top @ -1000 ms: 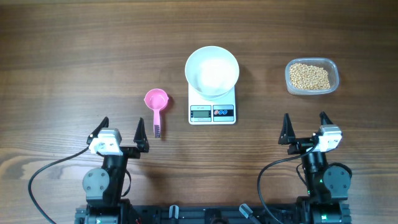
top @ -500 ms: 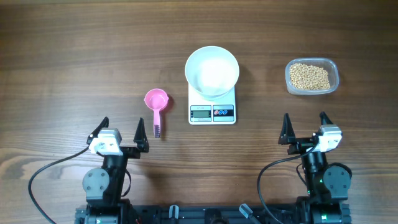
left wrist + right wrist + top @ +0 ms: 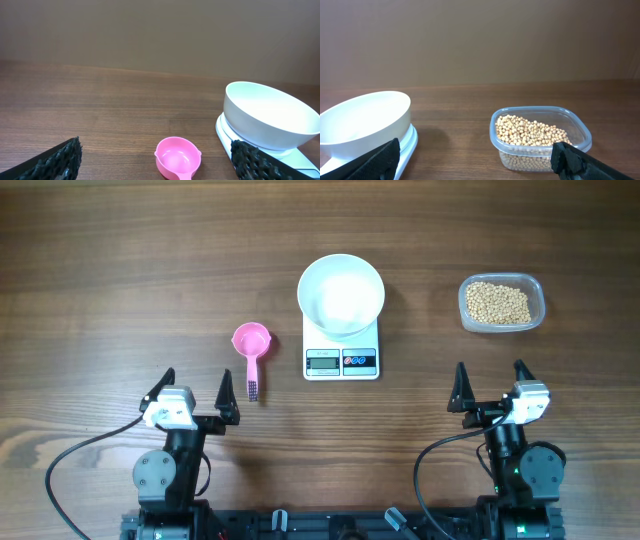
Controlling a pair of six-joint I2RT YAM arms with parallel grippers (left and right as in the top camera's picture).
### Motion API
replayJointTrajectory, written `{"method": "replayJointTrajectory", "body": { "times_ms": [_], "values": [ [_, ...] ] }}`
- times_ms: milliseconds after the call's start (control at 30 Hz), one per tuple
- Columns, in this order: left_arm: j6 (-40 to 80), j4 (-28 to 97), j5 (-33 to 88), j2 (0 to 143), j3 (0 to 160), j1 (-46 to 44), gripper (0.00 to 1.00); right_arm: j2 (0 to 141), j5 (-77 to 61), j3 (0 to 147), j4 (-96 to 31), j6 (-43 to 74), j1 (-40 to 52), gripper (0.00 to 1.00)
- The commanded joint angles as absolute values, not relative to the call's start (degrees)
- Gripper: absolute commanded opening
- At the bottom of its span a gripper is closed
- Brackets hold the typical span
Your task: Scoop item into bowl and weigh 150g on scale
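Counter (image 3: pixel 120 260): wood, gear spread across the middle.
Left hand (image 3: pixel 197 377), right hand (image 3: pixel 490 370): both near front edge, fingers spread wide, grasping nothing.
Scale (image 3: pixel 341 352): centre.
Bowl (image 3: pixel 341 293): on scale, empty.
Clear tub (image 3: pixel 463 301): far right, well apart from scale.
Pink scoop (image 3: pixel 252 340): left of scale, handle pointing toward left hand.
Beans (image 3: pixel 498 302): all in tub.
Likely step: fetch scoop. Left hand nearest; come down over handle, pinch mid-handle, keep cup level, avoid nudging scale.

Grained wooden table (image 3: pixel 120 270); a smooth, glossy white bowl (image 3: pixel 341 293) — beside it a pink plastic scoop (image 3: pixel 251 343) and matt beans (image 3: pixel 498 302) in a clear plastic tub (image 3: pixel 537 298).
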State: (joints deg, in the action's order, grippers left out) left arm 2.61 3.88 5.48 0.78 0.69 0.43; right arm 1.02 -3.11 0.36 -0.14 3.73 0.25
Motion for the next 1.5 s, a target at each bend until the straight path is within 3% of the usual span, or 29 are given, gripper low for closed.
{"method": "replayJointTrajectory", "body": {
  "times_ms": [0,233,300,333,400,600,667,767,867,1000,1133,1333,1467],
  "values": [
    [1.76,3.92,6.35,0.16,0.34,0.1,1.0,1.02,-2.59,0.3,0.08,3.16,0.47,1.0],
    [2.11,3.9,6.5,0.16,0.32,0.1,1.0,1.02,-2.59,0.3,0.08,3.14,0.47,1.0],
    [12.8,3.16,14.87,0.16,0.34,0.1,1.0,1.02,-2.59,0.3,0.08,3.16,0.47,1.0],
    [24.18,2.35,24.77,0.16,0.34,0.1,1.0,1.02,-2.59,0.3,0.08,3.14,0.47,1.0],
    [31.27,1.23,31.29,0.16,0.34,0.1,1.0,1.02,-2.59,0.3,0.08,3.16,0.47,1.0],
    [31.79,-19.73,33.36,0.21,1.56,0.12,1.0,1.02,-2.59,0.3,0.08,3.11,0.47,1.0],
    [30.76,-20.82,31.27,1.1,5.21,0.16,1.0,1.02,-2.59,0.3,0.08,3.09,0.47,1.0],
    [21.54,-5.15,26.52,7.6,18.83,0.25,1.0,1.02,-2.59,0.3,0.08,3.09,0.47,1.0],
    [19.68,25.19,20.45,22.52,39.03,0.25,1.0,1.02,-2.59,0.3,0.08,3.11,0.47,1.0],
    [19.88,48.05,26.15,40.71,53.56,0.21,1.0,1.02,-2.59,0.3,0.08,3.11,0.47,1.0],
    [20.12,54.0,32.12,55.4,55.16,0.21,1.0,1.02,-2.59,0.3,0.08,3.11,0.47,1.0],
    [26.46,54.08,19.4,73.58,55.16,0.27,1.0,1.02,-2.59,0.3,0.08,3.09,0.47,1.0],
    [22.02,52.99,24.45,85.45,55.16,0.25,1.0,1.02,-2.59,0.3,0.08,3.09,0.47,1.0]
  ]
}}
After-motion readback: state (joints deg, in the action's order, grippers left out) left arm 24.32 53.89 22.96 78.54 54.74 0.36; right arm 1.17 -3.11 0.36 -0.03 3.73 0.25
